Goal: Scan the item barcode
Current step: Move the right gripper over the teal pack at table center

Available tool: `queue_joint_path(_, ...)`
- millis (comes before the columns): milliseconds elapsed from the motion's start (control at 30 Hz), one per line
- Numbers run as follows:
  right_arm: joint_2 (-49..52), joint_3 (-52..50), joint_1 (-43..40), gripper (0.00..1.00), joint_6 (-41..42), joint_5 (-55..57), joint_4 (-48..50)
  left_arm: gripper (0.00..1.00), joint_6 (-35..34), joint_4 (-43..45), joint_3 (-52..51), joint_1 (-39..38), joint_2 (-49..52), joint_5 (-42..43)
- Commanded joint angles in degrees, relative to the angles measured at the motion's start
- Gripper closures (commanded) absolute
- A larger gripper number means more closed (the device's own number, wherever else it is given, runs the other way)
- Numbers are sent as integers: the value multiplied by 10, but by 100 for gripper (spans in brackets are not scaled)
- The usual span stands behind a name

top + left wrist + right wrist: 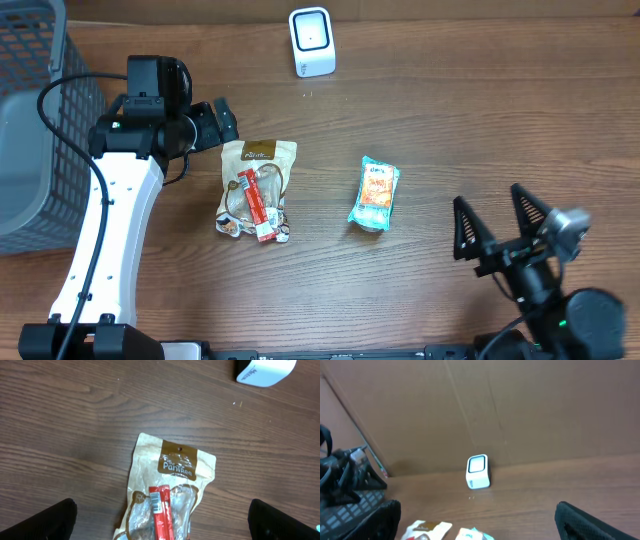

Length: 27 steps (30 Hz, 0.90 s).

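A tan snack pouch with a brown label lies left of centre, and a red stick packet rests on top of it. In the left wrist view the red packet shows a barcode at its upper end, over the pouch. A teal and orange packet lies at mid-table. The white scanner stands at the back. My left gripper hangs open just above the pouch's top-left corner, holding nothing. My right gripper is open and empty at the front right.
A grey mesh basket stands at the far left edge. The right wrist view shows the scanner before a brown wall, with the pouch and the teal packet at its bottom edge.
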Motion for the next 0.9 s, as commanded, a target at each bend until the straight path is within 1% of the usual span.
queue_joint_path(0,119,137,-2,0,0,-2,-72,0,15,1,4,2,-4,-2)
queue_joint_path(33,140,161,-2,0,0,-7,-90,0,15,1,4,2,-4,-2)
queue_joint_path(167,296,335,-2,0,1,-55,-226,0,15,1,4,2,-4,-2)
queue_joint_path(233,355,393,-2,0,1,-89,-266,0,15,1,4,2,-4,-2)
queue_joint_path(300,396,420,-2,0,1,-128,-285,0,15,1,4,2,-4,-2)
queue_joint_path(433,463,425,-2,0,0,-222,-298,0,15,1,4,2,-4,-1)
queue_joint_path(467,476,425,-2,2,0,-230,-303,0,15,1,4,2,-4,-1)
queue_joint_path(500,490,425,-2,14,1,-233,-309,0,15,1,4,2,-4,-2)
queue_joint_path(533,507,425,-2,30,1,-233,-318,0,15,1,4,2,-4,-2)
queue_joint_path(600,538,425,-2,47,1,-233,-336,0,15,1,4,2,-4,-2)
queue_joint_path(633,552,425,-2,51,0,-233,-343,0,15,1,4,2,-4,-2)
queue_joint_path(700,582,424,-2,60,0,-233,-355,0,15,1,4,2,-4,-1)
queue_joint_path(733,598,424,-2,62,1,-233,-361,0,15,1,4,2,-4,-2)
queue_joint_path(867,637,424,-1,62,0,-233,-382,0,15,1,4,2,-4,-1)
